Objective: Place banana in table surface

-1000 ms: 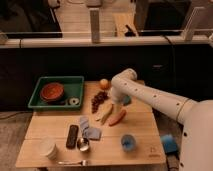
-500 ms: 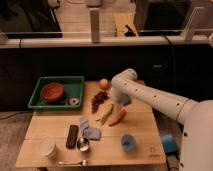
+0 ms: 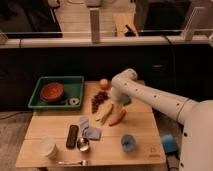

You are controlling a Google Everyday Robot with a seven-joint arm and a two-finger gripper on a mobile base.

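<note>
The banana (image 3: 105, 114) is a slim pale yellow-green fruit lying on the table surface (image 3: 140, 131), just left of the orange-red carrot (image 3: 118, 117). The gripper (image 3: 111, 101) hangs at the end of the white arm (image 3: 150, 97), directly above the banana's upper end and close to it. Dark grapes (image 3: 98, 99) lie just left of the gripper. The round orange fruit (image 3: 103, 83) sits behind them.
A green tray (image 3: 75, 85) at the back left holds a red bowl (image 3: 52, 91) and a small white ring. In front lie a blue cloth (image 3: 89, 128), a dark bar (image 3: 72, 136), a small metal cup, a white cup (image 3: 48, 147), a fork (image 3: 72, 162) and a blue cup (image 3: 128, 142).
</note>
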